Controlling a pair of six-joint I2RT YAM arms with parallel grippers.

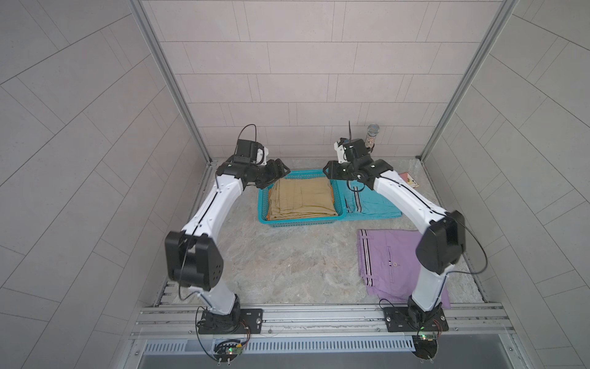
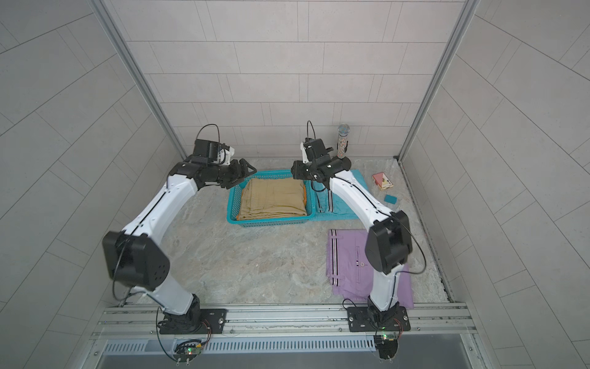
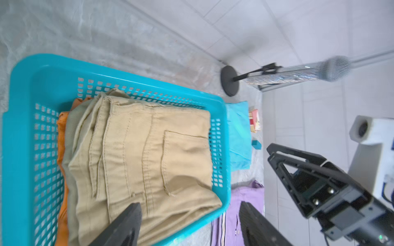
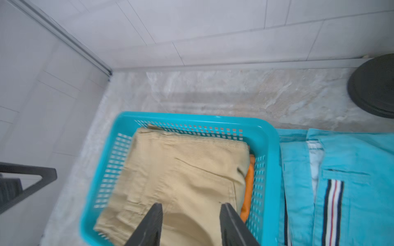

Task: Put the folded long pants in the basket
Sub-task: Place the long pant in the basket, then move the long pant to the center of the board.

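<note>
Left wrist view: the left claw [image 3: 189,204] stands wide and empty just above the khaki pants [image 3: 149,149]. These lie in the basket [image 3: 21,106] on top of the orange pants [image 3: 61,149]. The right claw [image 4: 191,204] is parted too, holding nothing, over the same bundle's other end. Two pairs lie on the tabletop [image 1: 287,262]. The turquoise pants [image 4: 351,181] lie against the basket's side, below and outward of the right claw. The lilac pants [image 1: 392,255] are well back from it, by the right arm's base.

All are soft woven twill, flat rectangles with stitched seams and pockets. They are likely light, limp and prone to unfolding. I would pinch a thick folded edge at each end, through all layers. The basket is stiff perforated plastic with a smooth rim.
</note>
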